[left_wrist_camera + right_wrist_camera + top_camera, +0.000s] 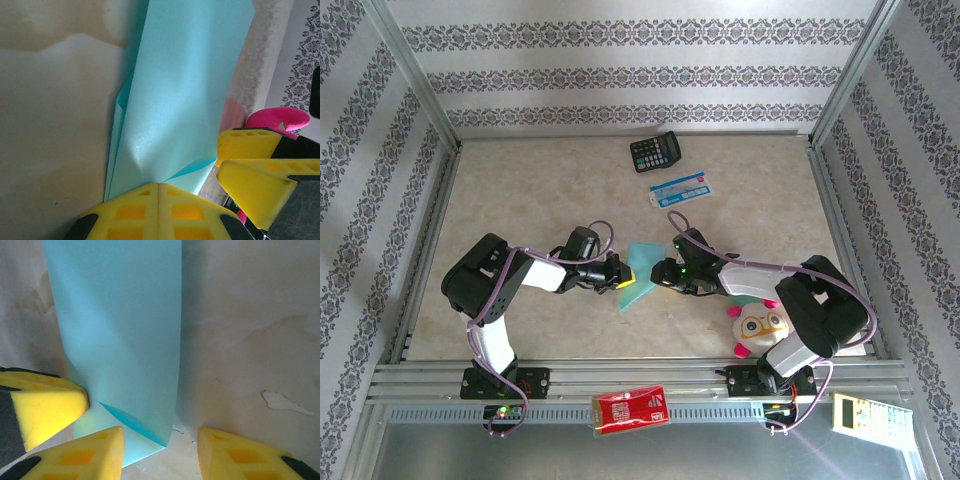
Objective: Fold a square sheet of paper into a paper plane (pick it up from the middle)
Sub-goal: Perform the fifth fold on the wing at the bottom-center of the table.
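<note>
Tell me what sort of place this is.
Probably a robot lab test cell, not a home. An aluminium frame hung with patterned wall panels boxes in a marble-look tabletop. The left arm and right arm are bolted to a rail, with turquoise paper between them.

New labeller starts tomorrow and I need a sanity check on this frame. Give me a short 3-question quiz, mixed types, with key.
1. True or false: the left claw is shut on the turquoise paper.
2. Pick one: in the top view, what lies just on the arms' side of the black calculator? A) red packet B) blue-and-white card C) plush toy
3. Fill in: the right claw has its jaws ____, with a corner of the paper lying between them.

Key: 1 true; 2 B; 3 open.
</note>
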`<action>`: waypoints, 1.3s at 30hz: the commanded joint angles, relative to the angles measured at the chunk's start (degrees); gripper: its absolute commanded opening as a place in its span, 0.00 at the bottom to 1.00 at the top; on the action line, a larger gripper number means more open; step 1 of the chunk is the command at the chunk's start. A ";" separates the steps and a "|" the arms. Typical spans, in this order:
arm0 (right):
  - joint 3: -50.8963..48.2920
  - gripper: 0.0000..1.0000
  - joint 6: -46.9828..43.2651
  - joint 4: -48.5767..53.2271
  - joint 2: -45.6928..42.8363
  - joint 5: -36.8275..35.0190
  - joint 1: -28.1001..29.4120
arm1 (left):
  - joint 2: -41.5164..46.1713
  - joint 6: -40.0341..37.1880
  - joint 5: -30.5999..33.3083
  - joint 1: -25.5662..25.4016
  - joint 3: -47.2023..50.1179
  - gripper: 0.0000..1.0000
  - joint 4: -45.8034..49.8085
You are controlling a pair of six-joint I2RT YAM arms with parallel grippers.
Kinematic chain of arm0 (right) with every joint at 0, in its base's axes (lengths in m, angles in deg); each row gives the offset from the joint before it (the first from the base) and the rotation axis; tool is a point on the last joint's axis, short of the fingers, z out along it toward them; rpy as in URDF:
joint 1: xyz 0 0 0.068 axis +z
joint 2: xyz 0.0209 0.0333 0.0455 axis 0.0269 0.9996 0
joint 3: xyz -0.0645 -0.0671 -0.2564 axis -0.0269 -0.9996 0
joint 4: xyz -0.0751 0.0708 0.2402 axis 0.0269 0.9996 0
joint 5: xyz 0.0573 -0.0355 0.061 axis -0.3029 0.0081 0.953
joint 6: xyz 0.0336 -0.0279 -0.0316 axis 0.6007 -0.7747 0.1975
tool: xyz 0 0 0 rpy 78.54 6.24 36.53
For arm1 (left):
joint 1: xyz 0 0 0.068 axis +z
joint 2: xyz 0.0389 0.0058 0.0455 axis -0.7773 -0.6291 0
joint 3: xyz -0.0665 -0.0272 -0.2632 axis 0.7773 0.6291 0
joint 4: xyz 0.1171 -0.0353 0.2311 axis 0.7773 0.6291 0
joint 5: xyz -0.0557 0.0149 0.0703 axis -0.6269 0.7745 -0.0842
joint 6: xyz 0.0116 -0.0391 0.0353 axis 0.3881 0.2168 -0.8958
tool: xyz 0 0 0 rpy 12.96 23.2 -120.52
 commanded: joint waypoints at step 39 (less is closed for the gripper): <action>1.35 0.00 19.79 -0.41 -7.03 -0.76 3.06 | 29.51 -35.10 32.06 -14.15 6.86 0.44 15.15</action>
